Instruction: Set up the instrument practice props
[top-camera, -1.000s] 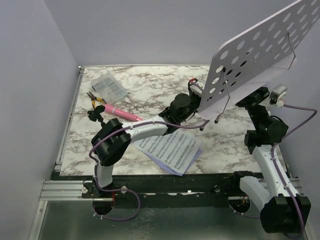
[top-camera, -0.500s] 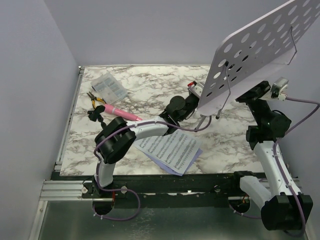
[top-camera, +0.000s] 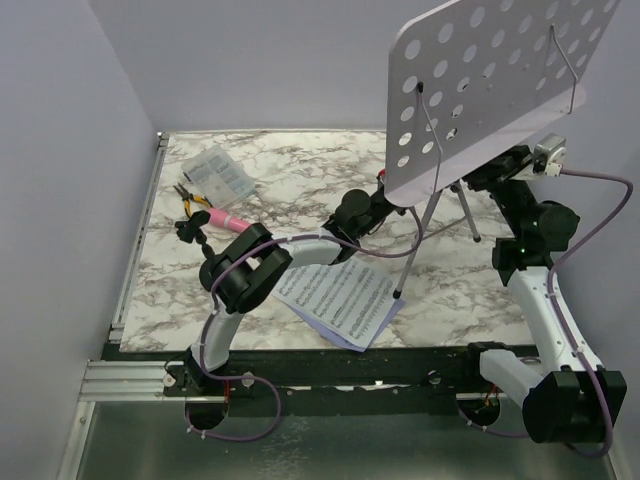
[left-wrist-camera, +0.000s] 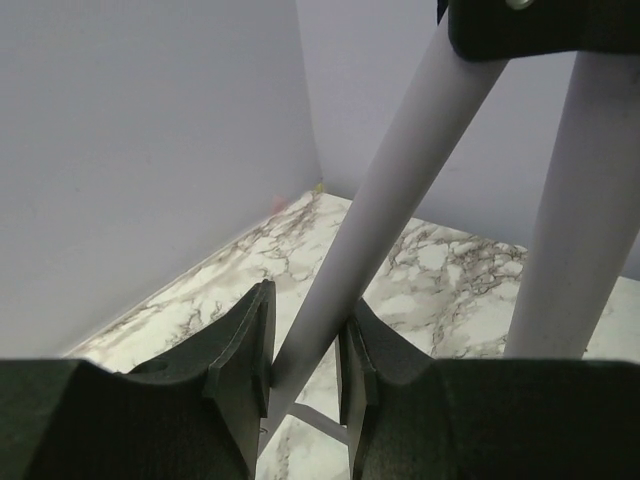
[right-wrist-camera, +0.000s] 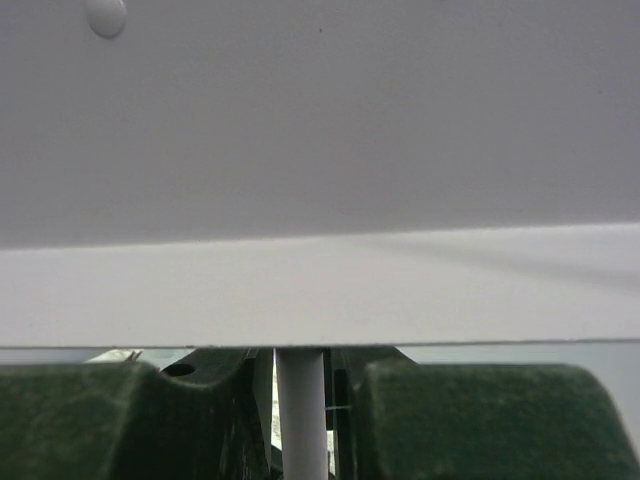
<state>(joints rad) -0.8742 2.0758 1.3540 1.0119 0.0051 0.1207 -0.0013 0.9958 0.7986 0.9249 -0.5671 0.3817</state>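
Note:
The lavender perforated music-stand desk (top-camera: 480, 90) stands nearly upright above the right half of the table, on a thin silver tripod (top-camera: 418, 245) whose legs splay over the marble. My left gripper (top-camera: 388, 205) is shut on one tripod leg (left-wrist-camera: 400, 180), which runs slanting between its jaws (left-wrist-camera: 308, 315). My right gripper (top-camera: 495, 172) is shut on the silver post (right-wrist-camera: 300, 420) just beneath the desk (right-wrist-camera: 320, 150). Printed sheet-music pages (top-camera: 340, 300) lie near the front edge. The pink microphone (top-camera: 243, 225) and small black mic stand (top-camera: 190, 228) lie at the left.
A clear plastic compartment box (top-camera: 218, 177) and orange-handled pliers (top-camera: 192, 198) lie at the back left. Grey walls close in the left and back sides of the marble table (top-camera: 290, 180). A second tripod leg (left-wrist-camera: 580, 220) crosses close to my left gripper.
The music stand has swung from tilted to nearly upright, its desk moving left and its tripod legs coming into view. My left gripper has shut on a tripod leg.

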